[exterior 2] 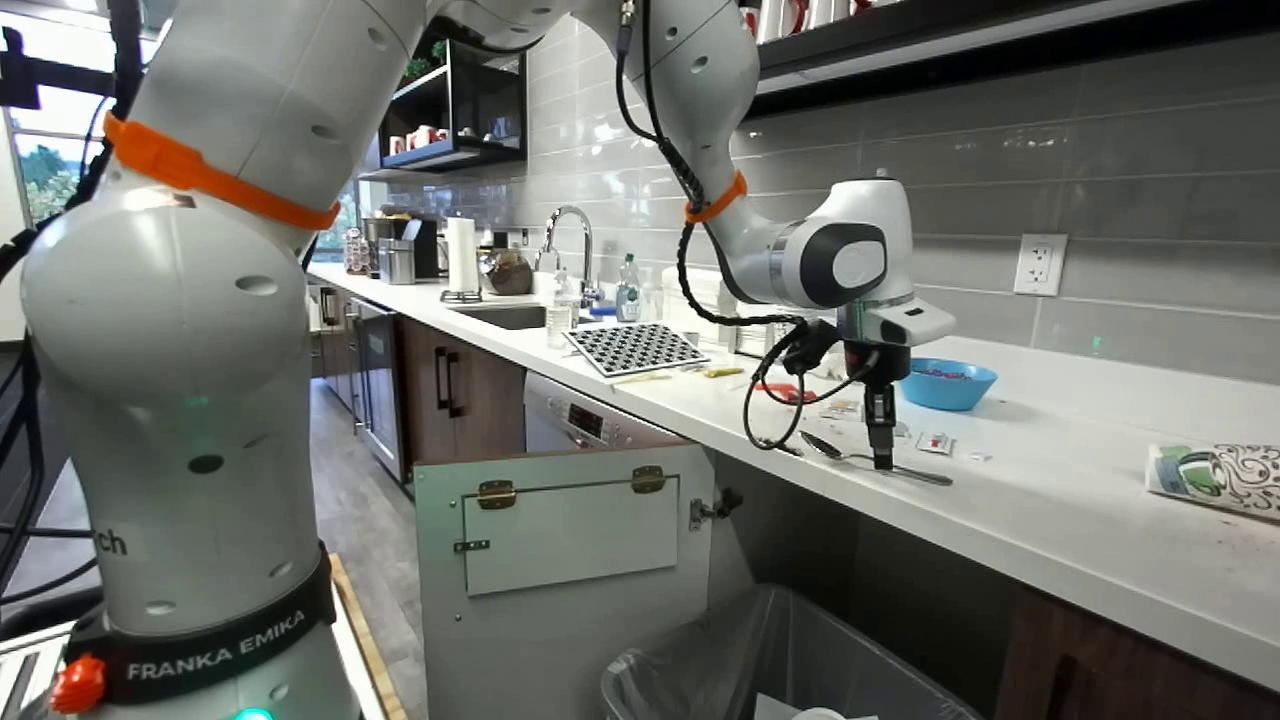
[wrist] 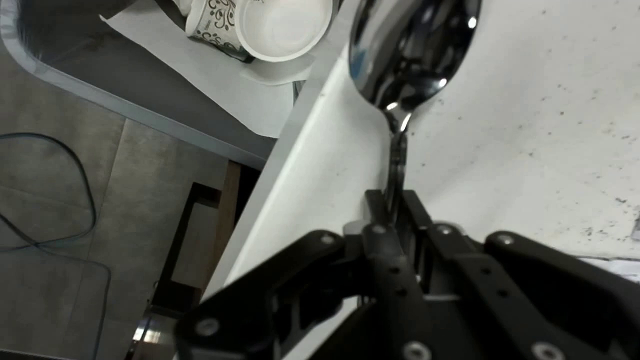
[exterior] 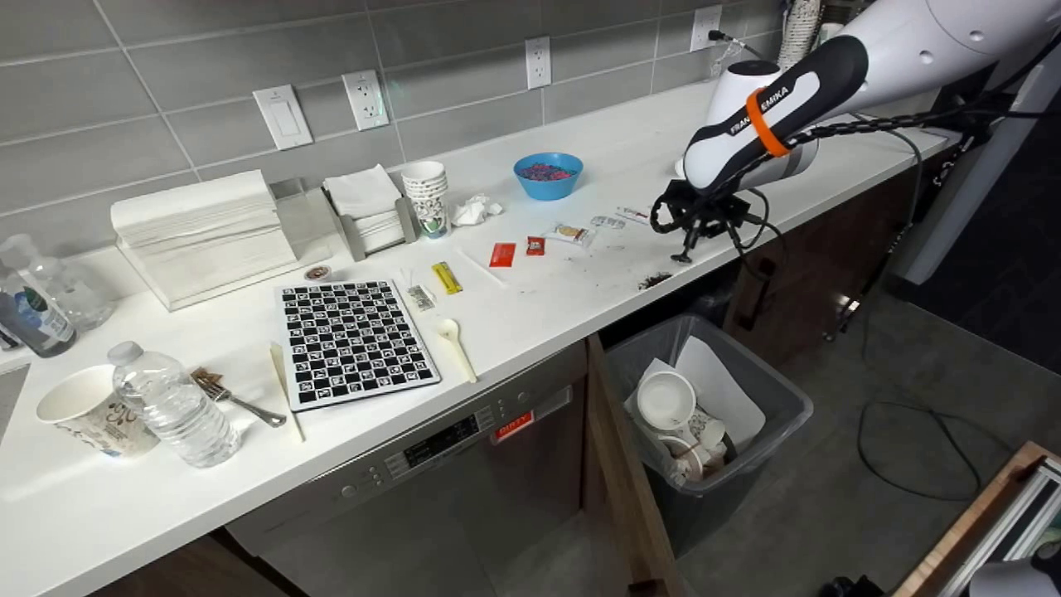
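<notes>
Spoon (wrist: pixel 409 75), one: by the counter (exterior 2: pixel 1050 470)'s front edge, long axis aslant to it. My gripper (wrist: pixel 393 200): pinched onto the handle, bowl end foremost (counter contact, I can't tell).

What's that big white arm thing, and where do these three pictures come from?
That is a robot arm, a machine that bends at its joints, a bit like you. Its hand is the black gripper. Two pictures come from cameras outside the robot; the close-up comes from a camera on its wrist. On the white counter are a blue bowl, a checkered board, a clear bottle and a stack of cups. The gripper pinches a shiny spoon by its handle.
</notes>
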You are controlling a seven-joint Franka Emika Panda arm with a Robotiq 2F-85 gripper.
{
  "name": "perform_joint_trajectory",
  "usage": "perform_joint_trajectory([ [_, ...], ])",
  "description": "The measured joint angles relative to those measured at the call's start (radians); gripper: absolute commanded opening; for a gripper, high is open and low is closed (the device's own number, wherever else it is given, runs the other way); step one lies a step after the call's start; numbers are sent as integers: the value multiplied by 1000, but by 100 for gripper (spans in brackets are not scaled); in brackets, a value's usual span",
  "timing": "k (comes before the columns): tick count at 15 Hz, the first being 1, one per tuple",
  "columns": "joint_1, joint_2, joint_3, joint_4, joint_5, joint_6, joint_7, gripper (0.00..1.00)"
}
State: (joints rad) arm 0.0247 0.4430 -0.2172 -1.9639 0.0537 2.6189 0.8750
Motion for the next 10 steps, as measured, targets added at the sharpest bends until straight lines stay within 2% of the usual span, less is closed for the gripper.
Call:
perform_joint_trajectory([
  [1,-1,8,-3,4,0,2,11,3],
  [2,-1,14,-4,9,0,3,19,33],
  [5,-1,28,-7,31,0,4,46,50],
  [10,16,25,-20,54,-11,6,108,88],
])
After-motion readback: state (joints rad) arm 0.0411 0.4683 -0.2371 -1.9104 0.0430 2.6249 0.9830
